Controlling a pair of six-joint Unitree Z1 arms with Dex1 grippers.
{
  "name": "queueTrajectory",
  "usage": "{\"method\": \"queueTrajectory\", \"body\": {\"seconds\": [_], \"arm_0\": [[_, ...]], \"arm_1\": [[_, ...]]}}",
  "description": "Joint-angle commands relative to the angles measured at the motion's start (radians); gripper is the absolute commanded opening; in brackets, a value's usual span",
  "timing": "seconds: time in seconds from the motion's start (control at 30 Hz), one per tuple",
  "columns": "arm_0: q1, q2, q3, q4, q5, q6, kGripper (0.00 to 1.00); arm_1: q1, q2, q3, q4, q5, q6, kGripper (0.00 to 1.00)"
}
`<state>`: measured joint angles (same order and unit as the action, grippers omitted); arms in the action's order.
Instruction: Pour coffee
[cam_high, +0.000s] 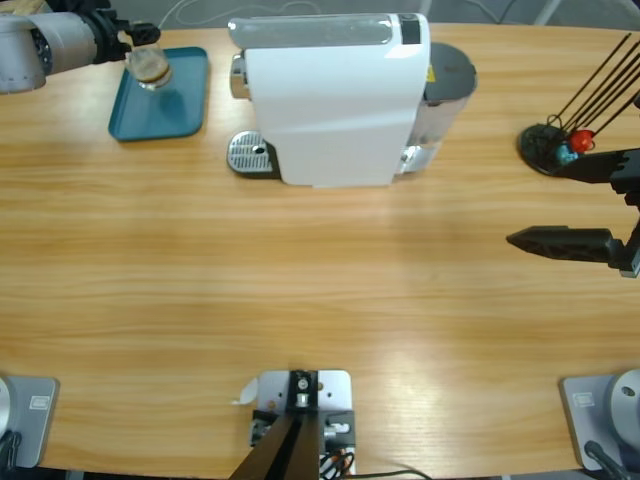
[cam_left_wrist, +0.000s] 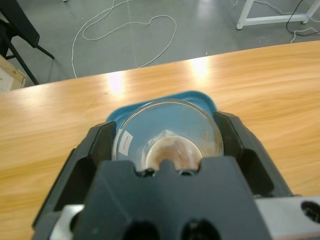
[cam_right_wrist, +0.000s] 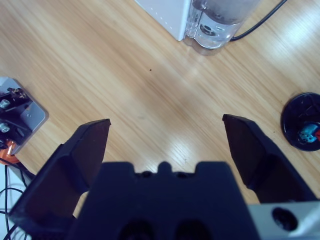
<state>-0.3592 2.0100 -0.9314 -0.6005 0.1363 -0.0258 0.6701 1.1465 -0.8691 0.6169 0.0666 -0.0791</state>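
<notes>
My left gripper (cam_left_wrist: 167, 135) is shut on a small clear glass tumbler (cam_left_wrist: 167, 132) with a shallow layer of brownish coffee (cam_left_wrist: 172, 152) in its bottom. In the high view the tumbler (cam_high: 150, 66) is over the teal tray (cam_high: 185, 105) at the far left, with the left gripper (cam_high: 135, 45) coming in from the upper left corner. Whether the glass touches the tray I cannot tell. My right gripper (cam_right_wrist: 165, 132) stands open over bare wood, and its jaws (cam_high: 555, 205) show at the right edge of the high view.
A white coffee machine (cam_high: 335, 95) stands at the back middle, with a round metal drip grate (cam_high: 250, 153) at its left and a clear water tank (cam_right_wrist: 215, 22) at its right. A black capsule holder (cam_high: 555, 148) with red and blue capsules stands at the right.
</notes>
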Motion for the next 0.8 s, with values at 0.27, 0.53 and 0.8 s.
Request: {"method": "queueTrajectory", "body": {"seconds": [0.27,0.53,0.8], "arm_0": [[-0.038,0.066,0.091,-0.091,0.027,-0.012,0.000],[-0.040,0.060,0.098,-0.075,0.029,-0.014,0.964],[-0.040,0.017,0.128,-0.078,0.028,-0.009,0.964]], "arm_1": [[-0.007,0.010,0.013,-0.001,-0.022,-0.014,1.000],[-0.007,0.008,0.013,0.001,-0.022,-0.014,1.000],[-0.007,0.002,0.012,0.007,-0.021,-0.014,1.000]]}}
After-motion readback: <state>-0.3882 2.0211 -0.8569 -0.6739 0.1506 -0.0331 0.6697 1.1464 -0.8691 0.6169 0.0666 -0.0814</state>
